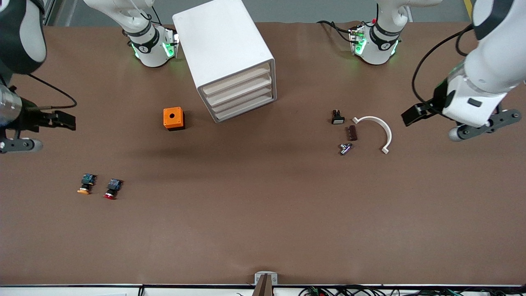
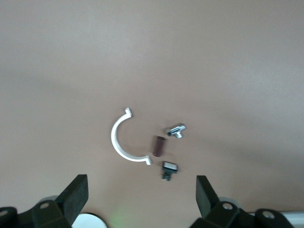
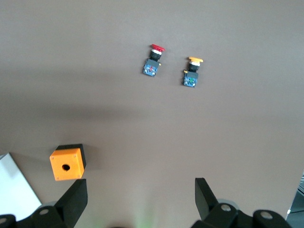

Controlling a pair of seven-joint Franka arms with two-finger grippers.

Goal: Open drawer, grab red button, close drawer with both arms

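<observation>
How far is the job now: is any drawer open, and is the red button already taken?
Nothing looks done yet. All the drawers of the cabinet sit shut. The red button lies on the table beside the orange-capped button. Nothing is in hand: the left gripper hovers open over the white half-ring, the right gripper open at its own end. Opening, grabbing and closing are all left.

We see only a corner of the cabinet [image 3: 14, 183] in the right wrist view. The drawers' [image 1: 240, 92] insides stay hidden, and both arms [image 1: 487, 61] run past the front view's edges.
</observation>
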